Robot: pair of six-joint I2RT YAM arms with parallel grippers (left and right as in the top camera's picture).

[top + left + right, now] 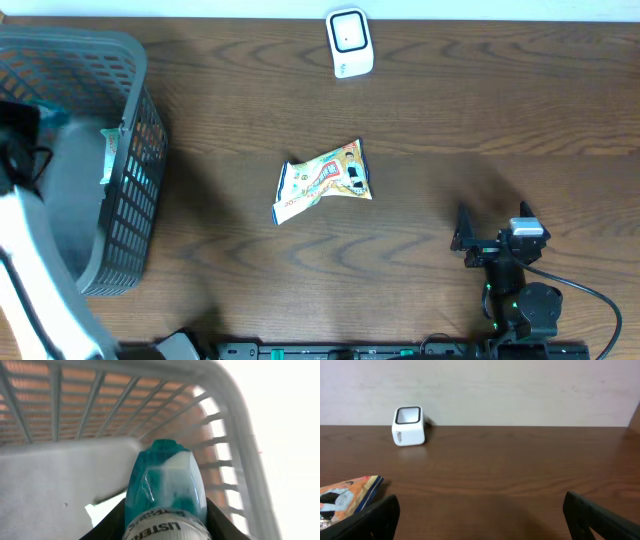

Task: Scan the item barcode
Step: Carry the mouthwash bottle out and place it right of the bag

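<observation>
Pick-up step: left gripper [165, 527] pinches mouthwash bottle [165, 480] above basket [240, 435]; right gripper [482, 520] spread; next, probably lift toward scanner [349, 42]

Teal Listerine bottle [165, 485]: above grey basket [242, 430], gripped by left end effector [165, 521]. White scanner [349, 43]: upright, well right of basket.

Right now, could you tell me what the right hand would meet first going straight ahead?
Probably nothing on the table; the right hand faces bare wood up to the wall, scanner off left.
</observation>
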